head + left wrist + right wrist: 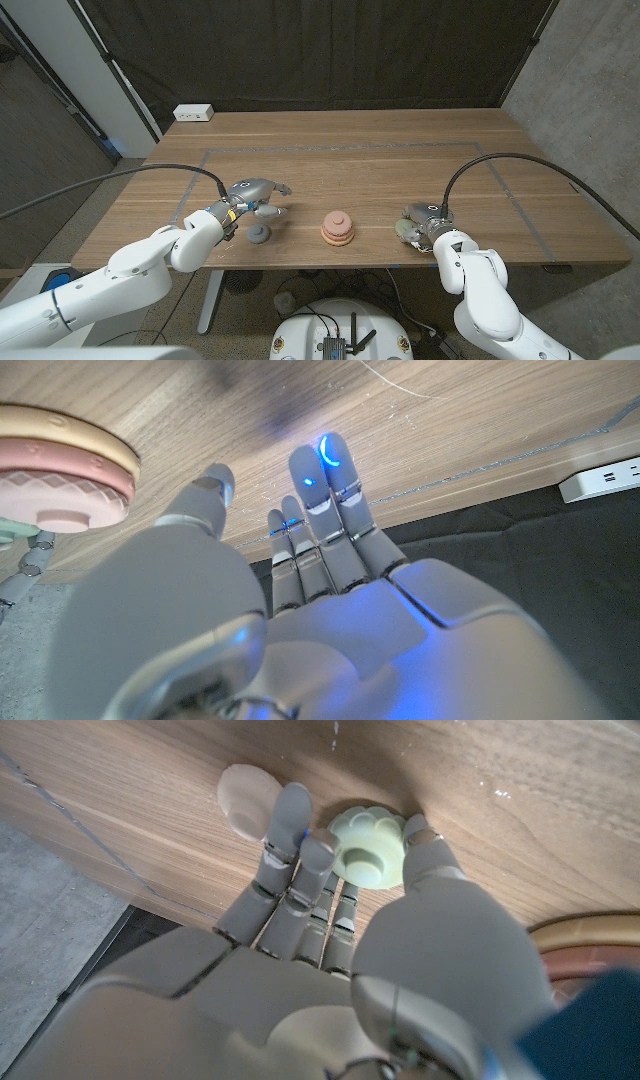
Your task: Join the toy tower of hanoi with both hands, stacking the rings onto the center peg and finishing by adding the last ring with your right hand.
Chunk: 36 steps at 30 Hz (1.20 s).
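The toy tower (337,228) stands at the table's front middle, with pink rings stacked on a tan base; its edge (60,470) shows in the left wrist view and its rim (590,945) in the right wrist view. A pale green scalloped ring (367,847) sits pinched between the thumb and fingers of my right hand (420,222), low at the table to the right of the tower. My left hand (255,192) hovers to the left of the tower, fingers (325,490) stretched out and holding nothing. A grey-blue piece (258,234) lies on the table just below it.
A small pale pink round piece (250,800) lies on the wood just beyond my right hand's fingers. A white power strip (193,113) sits at the table's back left. Tape lines (340,153) mark a rectangle on the wooden table.
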Each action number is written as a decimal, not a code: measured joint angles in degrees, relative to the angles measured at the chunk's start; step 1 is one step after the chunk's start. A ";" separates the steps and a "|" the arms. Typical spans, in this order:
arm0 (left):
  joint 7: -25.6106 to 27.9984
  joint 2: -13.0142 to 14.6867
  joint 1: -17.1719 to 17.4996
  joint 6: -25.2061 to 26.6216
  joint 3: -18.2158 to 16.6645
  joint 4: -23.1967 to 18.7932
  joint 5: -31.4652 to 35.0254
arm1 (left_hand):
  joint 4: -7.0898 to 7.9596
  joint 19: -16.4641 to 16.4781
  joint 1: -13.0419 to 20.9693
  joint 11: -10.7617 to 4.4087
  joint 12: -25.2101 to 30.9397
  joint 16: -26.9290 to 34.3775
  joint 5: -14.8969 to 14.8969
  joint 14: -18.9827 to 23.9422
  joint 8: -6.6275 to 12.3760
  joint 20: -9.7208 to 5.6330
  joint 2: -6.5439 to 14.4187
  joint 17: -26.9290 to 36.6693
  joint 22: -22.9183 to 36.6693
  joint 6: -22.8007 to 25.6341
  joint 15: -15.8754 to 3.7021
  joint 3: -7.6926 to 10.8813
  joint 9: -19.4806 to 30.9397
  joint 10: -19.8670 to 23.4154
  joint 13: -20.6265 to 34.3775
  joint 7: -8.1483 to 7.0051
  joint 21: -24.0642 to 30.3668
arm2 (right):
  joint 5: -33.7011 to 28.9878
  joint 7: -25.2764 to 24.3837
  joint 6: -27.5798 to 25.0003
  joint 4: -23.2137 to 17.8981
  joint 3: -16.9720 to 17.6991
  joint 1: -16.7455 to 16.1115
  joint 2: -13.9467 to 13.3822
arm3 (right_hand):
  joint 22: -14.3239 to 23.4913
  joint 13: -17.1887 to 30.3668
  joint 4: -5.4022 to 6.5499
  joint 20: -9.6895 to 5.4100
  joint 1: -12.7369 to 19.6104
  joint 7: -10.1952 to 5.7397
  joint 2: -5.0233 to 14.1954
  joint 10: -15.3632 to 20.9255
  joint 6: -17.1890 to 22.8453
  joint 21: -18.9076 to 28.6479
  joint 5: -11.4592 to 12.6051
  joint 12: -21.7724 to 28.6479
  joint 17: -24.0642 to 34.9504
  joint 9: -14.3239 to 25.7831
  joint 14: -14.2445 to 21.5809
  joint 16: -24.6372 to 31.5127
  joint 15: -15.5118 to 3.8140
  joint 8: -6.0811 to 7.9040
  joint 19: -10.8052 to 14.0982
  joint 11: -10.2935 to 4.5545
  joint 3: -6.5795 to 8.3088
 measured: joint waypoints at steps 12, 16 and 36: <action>0.49 0.01 0.20 -0.11 -0.30 -0.01 -0.35 | 0.00 0.00 0.00 0.00 0.00 -0.19 0.22 0.00 -0.46 0.00 0.00 0.01 0.00 0.00 0.00 0.00 0.00 0.00 0.00 0.00 0.00 | 1.48 -1.45 -1.03 -1.57 -0.04 0.23 -1.19 | 0.26 -0.18 -0.16 -0.13 0.00 -0.09 0.00 1.12 1.15 0.43 0.49 -0.06 0.98 -0.14 1.31 0.89 -0.51 0.11 0.54 0.31 0.16; 0.53 0.03 0.21 -0.21 -0.33 -0.01 -0.42 | 0.02 0.00 0.00 -0.01 0.00 -0.19 0.22 -0.01 -0.46 0.00 0.00 0.01 0.00 0.21 0.00 0.01 -0.01 0.02 -0.01 0.21 0.00 | 2.29 -1.93 -1.29 -2.42 0.01 0.23 -1.69 | 0.26 -0.19 -0.15 -0.41 0.00 -0.10 0.00 1.12 1.53 0.74 0.75 -0.06 0.99 -0.35 1.31 1.27 -0.51 0.25 0.82 0.31 0.16; 0.69 0.47 0.66 -0.54 -0.74 -0.18 -0.62 | 0.07 -0.01 0.00 -0.01 0.01 -0.19 0.44 -0.01 -0.46 0.00 0.00 0.00 0.00 0.50 0.00 0.56 0.26 0.21 0.29 -0.09 0.00 | 2.43 -1.84 -2.12 -6.74 0.38 -0.41 -3.46 | 0.25 0.03 -0.63 -0.62 0.00 0.31 0.00 1.83 2.36 1.32 1.61 -0.67 1.24 -0.42 2.03 2.16 -0.60 0.41 1.44 1.02 0.63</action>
